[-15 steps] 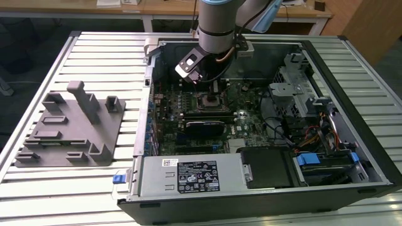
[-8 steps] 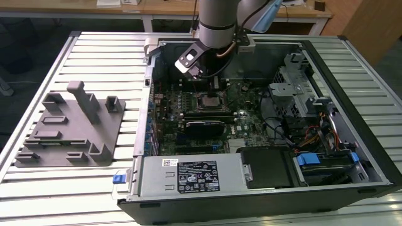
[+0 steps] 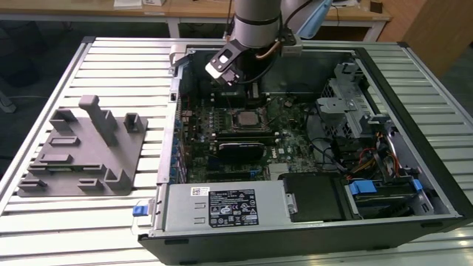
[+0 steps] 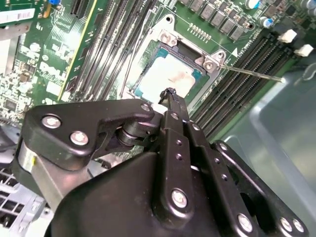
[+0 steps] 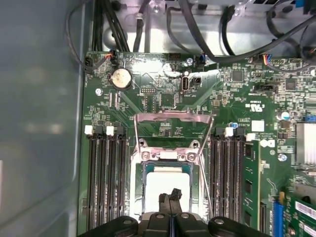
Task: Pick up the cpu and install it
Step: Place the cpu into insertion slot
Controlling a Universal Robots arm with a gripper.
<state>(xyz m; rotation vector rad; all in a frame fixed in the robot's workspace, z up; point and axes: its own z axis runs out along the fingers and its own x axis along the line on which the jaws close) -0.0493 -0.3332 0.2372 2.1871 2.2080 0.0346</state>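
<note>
The cpu, a small square chip with a pale silver top, lies flat in the motherboard socket, whose metal load plate is swung open. In the second wrist view the cpu shows just beyond my fingertips. My gripper hovers close above the chip's near edge, shut, with nothing between its fingers. In the exterior view the arm reaches down into the open computer case, over the cpu.
A grey fixture lies on the slatted table at the exterior view's left. Inside the case are memory slots, a black block, a power supply, cables and a drive cage. A thin socket lever sticks out.
</note>
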